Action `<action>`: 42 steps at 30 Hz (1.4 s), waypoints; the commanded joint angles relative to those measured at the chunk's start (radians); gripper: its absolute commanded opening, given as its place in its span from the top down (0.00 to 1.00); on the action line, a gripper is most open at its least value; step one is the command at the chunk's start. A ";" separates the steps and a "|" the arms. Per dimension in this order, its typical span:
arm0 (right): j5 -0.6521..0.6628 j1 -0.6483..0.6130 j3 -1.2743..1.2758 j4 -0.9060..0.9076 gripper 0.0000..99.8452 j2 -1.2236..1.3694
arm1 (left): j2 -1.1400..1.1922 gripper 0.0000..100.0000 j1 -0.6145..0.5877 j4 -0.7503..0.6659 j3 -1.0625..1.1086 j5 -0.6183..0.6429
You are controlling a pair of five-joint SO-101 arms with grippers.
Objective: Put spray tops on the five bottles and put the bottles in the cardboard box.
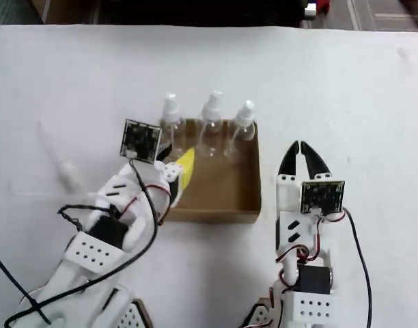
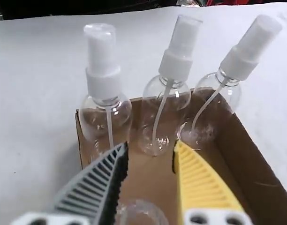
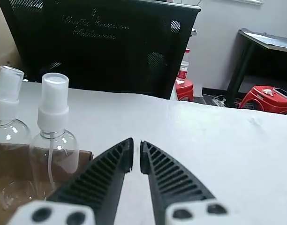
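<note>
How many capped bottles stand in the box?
3, in a row along the box's far wall: left bottle, middle bottle, right bottle. The left gripper hides no more.

Bright, even light washes the table, with faint shadows and glints on the bottles.

A white table takes up nearly the whole high view, with a strip of dark floor along the top edge and a red object at the upper right corner. In the right wrist view, a black mesh chair back stands beyond the table's far edge. Past it are a small red-labelled bottle, a black bench, a red case beneath it, and a grey wall.
</note>
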 commanded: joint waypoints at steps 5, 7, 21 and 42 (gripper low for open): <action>0.000 -0.004 0.011 -0.022 0.98 -0.008 | -0.004 0.84 0.035 -0.029 -0.028 -0.012; 0.000 -0.004 0.011 -0.022 0.98 -0.008 | -0.004 0.84 0.033 0.003 -0.063 -0.009; 0.000 -0.005 0.012 -0.022 0.98 -0.004 | 0.004 0.69 -0.019 0.747 -0.677 -0.014; 0.000 -0.005 0.012 -0.022 0.98 -0.004 | -0.002 0.84 -0.526 0.994 -0.987 -0.611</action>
